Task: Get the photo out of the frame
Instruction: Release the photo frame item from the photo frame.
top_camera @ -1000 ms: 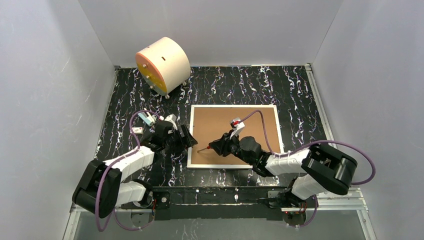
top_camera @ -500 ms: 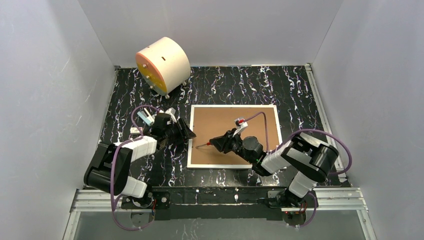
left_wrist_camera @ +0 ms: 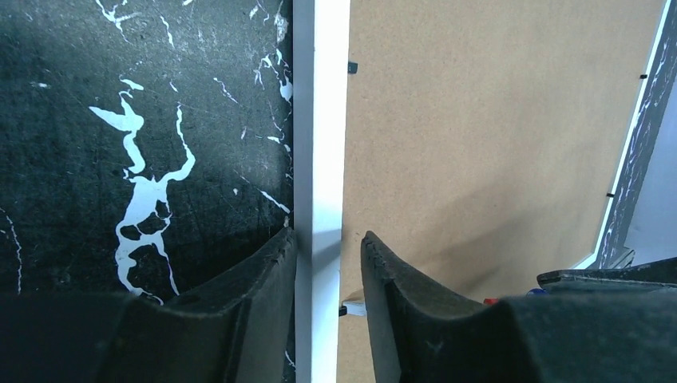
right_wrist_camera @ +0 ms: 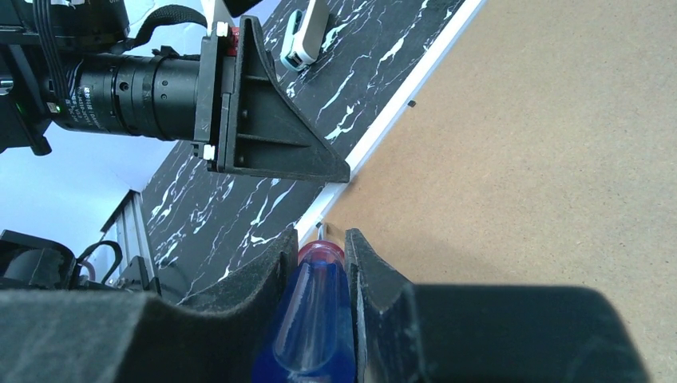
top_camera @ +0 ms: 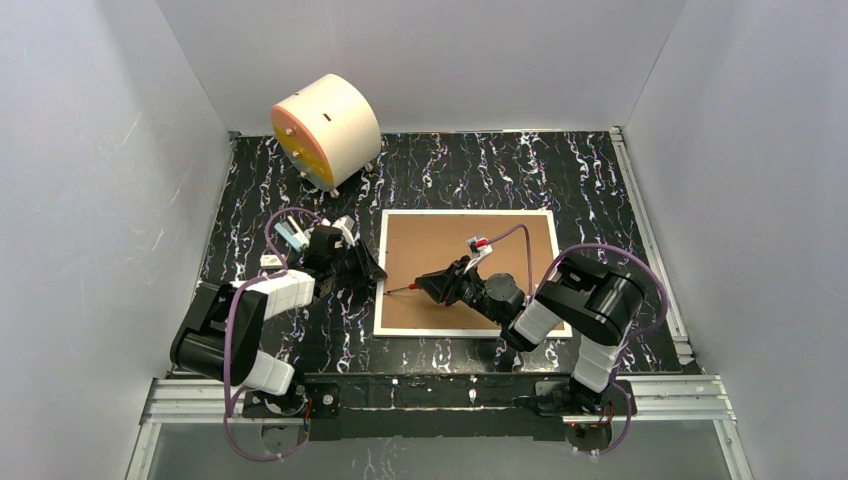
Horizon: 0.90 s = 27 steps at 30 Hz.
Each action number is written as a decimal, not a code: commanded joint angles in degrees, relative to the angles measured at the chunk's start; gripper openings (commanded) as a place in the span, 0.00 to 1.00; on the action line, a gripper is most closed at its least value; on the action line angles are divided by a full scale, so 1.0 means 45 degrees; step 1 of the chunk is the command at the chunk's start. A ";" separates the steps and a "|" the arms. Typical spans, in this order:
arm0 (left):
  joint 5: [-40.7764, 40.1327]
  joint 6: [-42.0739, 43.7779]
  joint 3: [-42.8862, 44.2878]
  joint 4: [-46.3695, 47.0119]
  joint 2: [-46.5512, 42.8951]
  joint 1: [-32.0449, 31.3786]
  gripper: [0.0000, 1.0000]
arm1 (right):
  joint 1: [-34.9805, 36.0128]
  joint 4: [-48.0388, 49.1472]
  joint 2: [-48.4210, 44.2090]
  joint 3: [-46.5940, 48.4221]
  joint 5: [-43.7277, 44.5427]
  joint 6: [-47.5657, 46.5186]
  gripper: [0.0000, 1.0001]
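The frame [top_camera: 468, 213] lies face down on the table, its brown backing board [top_camera: 450, 245] facing up. The photo is hidden under the board. My left gripper [top_camera: 377, 272] straddles the frame's white left rail [left_wrist_camera: 321, 120]. Its outer finger touches the rail's outside edge, and a narrow gap remains at the inner finger [left_wrist_camera: 375, 263]. It is open [left_wrist_camera: 327, 239]. My right gripper [right_wrist_camera: 321, 239] is shut on a blue-handled screwdriver [right_wrist_camera: 315, 319]. The screwdriver's tip [top_camera: 400, 290] rests at the board's left edge, just beside the left fingers [right_wrist_camera: 319, 171].
A cream cylinder with an orange face [top_camera: 325, 130] stands at the back left. Small black tabs [left_wrist_camera: 351, 68] hold the board along the rail. Grey walls close in the black marbled table [top_camera: 500, 160] on three sides.
The left gripper moved back along the frame's left rail and its jaws narrowed around it. The right arm's elbow swung in, and the screwdriver tip stayed at the board's left edge.
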 commanded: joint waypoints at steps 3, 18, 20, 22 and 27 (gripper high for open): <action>-0.0139 0.0378 -0.0191 -0.0982 0.0431 0.0019 0.30 | 0.0030 -0.0586 0.0708 0.0033 -0.0615 -0.0278 0.01; 0.0115 -0.1303 -0.1780 0.1003 0.0560 0.0017 0.16 | 0.0124 0.1119 0.2167 -0.0193 -0.0895 0.1270 0.01; 0.0145 -0.1501 -0.1883 0.1227 0.0567 0.0018 0.14 | 0.0410 0.0371 0.1898 0.0011 -0.0596 0.1067 0.01; 0.0188 -0.1694 -0.1919 0.1424 0.0597 0.0019 0.13 | 0.0842 -0.0717 0.1441 0.0383 0.0238 0.0643 0.01; 0.0048 -0.2089 -0.2145 0.1689 0.0219 0.0002 0.12 | 0.1593 -0.6275 -0.0413 0.2397 0.2135 -0.0562 0.01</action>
